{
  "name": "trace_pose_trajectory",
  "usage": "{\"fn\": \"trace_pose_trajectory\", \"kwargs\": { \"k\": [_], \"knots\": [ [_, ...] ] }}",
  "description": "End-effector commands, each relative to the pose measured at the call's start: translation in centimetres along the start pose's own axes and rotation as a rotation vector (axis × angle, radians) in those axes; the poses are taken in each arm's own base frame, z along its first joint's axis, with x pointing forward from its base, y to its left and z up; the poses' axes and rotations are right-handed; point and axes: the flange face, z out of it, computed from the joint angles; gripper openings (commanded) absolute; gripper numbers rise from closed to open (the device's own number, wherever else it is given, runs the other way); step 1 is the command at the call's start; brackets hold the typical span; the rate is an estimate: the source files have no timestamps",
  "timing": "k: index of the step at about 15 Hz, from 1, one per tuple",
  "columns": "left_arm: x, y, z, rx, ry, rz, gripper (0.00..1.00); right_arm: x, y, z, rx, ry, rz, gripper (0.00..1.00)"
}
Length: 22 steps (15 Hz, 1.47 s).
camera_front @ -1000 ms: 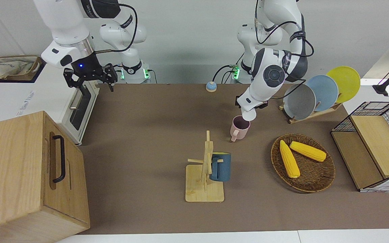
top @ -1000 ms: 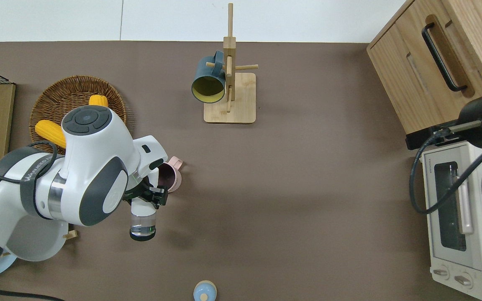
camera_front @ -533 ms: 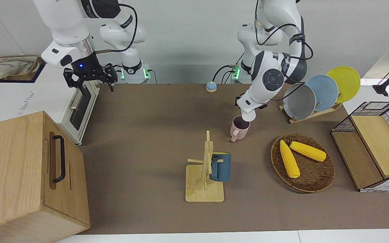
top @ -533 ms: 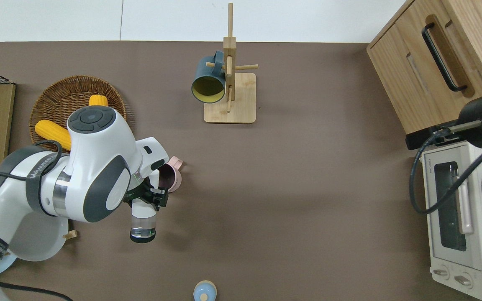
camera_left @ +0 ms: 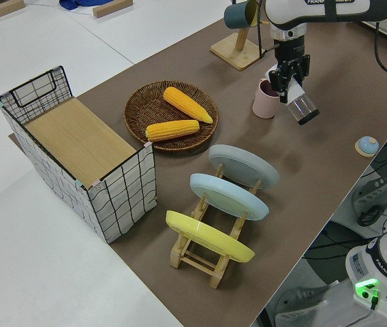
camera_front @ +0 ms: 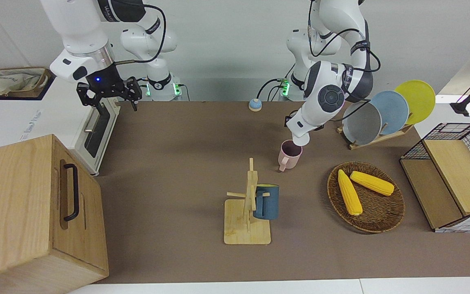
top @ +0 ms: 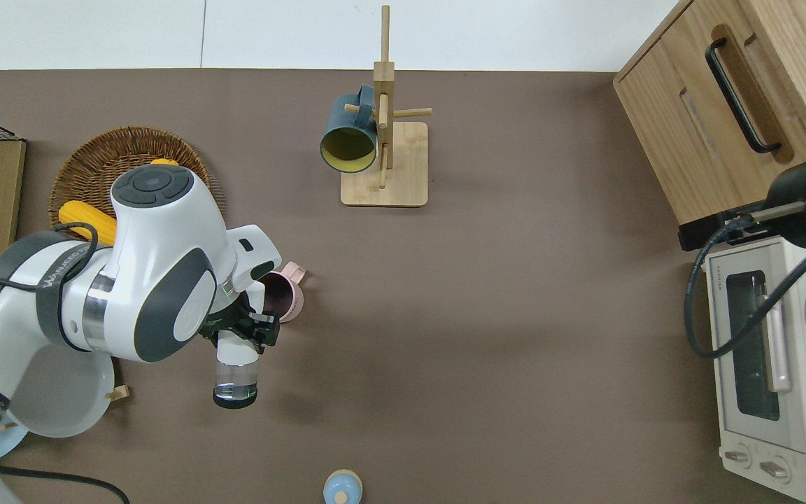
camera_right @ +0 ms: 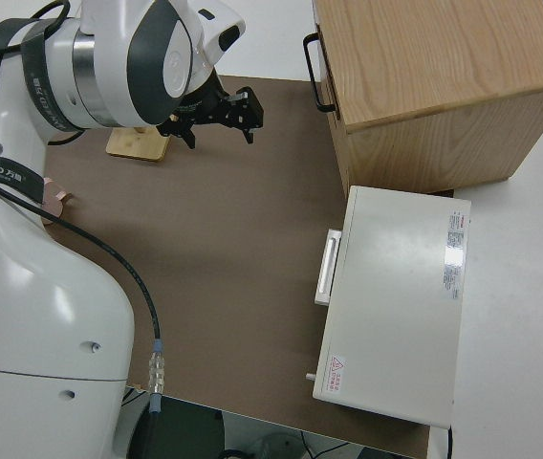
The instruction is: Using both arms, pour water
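Note:
My left gripper [top: 243, 332] is shut on a white and clear bottle [top: 236, 376] with a dark end. It holds the bottle tilted almost on its side, just above the table. The dark end points toward the robots. The other end sits by the rim of a pink mug [top: 285, 297], which stands upright on the brown table. In the left side view the left gripper [camera_left: 287, 75] and bottle [camera_left: 303, 108] hang right beside the mug [camera_left: 266, 99]. In the front view the arm hides most of the bottle, and only its white end shows over the mug [camera_front: 290, 155]. My right gripper [camera_front: 110, 103] is parked and open.
A wooden mug tree [top: 383, 140] carries a dark blue mug [top: 348, 136] farther from the robots. A wicker basket [camera_front: 375, 222] holds corn. A plate rack [camera_front: 382, 114], a wire crate [camera_front: 451, 175], a small blue bell [top: 342, 487], a toaster oven [top: 767, 364] and a wooden cabinet [camera_front: 27, 212] ring the table.
The left arm's elbow has swung slightly away from the robots. The bottle has stayed in place, tilted beside the mug. The right arm has not moved.

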Motion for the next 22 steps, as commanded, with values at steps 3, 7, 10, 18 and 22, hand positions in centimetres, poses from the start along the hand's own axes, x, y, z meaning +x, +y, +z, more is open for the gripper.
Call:
{"fn": "trace_pose_trajectory", "kwargs": {
  "k": [3,7,10,18,22],
  "knots": [
    [0.9,-0.2,0.2,0.014,-0.042,-0.014,0.00,-0.3,0.0,-0.4,0.012,-0.001,-0.020,0.990],
    [0.9,-0.2,0.2,0.015,-0.042,-0.055,0.00,-0.3,0.0,-0.4,0.012,-0.001,-0.020,0.990],
    [0.9,-0.2,0.2,0.017,-0.042,-0.057,0.00,-0.3,0.0,-0.4,0.012,-0.001,-0.020,0.990],
    [0.3,1.6,-0.2,0.025,-0.060,-0.034,0.01,-0.3,0.1,-0.4,0.012,-0.001,-0.018,0.990],
    [0.1,1.5,0.0,0.033,-0.082,-0.031,0.01,-0.3,0.0,-0.4,0.012,-0.001,-0.020,0.990]
  ]
}}
